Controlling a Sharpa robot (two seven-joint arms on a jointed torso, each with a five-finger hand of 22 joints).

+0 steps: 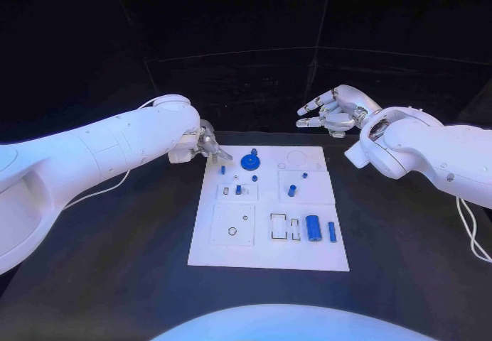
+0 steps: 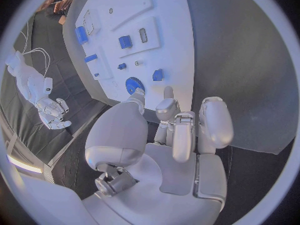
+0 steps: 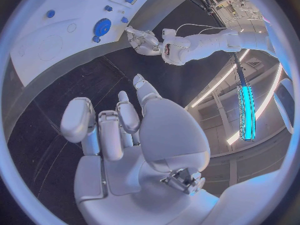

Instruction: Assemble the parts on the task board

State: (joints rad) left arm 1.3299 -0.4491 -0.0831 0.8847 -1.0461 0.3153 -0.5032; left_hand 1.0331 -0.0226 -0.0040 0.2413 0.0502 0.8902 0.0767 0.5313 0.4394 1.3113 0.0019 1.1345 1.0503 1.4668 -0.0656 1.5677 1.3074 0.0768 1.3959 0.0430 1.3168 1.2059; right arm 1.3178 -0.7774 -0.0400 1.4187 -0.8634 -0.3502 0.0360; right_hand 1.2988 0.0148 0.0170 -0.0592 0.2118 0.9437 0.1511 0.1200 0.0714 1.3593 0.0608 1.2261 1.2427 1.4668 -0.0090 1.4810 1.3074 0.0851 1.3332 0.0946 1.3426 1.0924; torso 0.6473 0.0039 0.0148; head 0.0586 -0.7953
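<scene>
While my left hand hovers at the upper-left corner of the task board, fingers loosely curled and empty, my right hand waits curled, upper right. Several blue parts lie unseated mid-frame; assembly appears largely outstanding.

Head camera looks steeply down from above at black table, white task board centre frame. Left wrist fisheye sits close behind left hand, facing board in upper half of frame. Right wrist fisheye sits behind right hand, board at upper left. All three views share board's far end with round blue part.
</scene>
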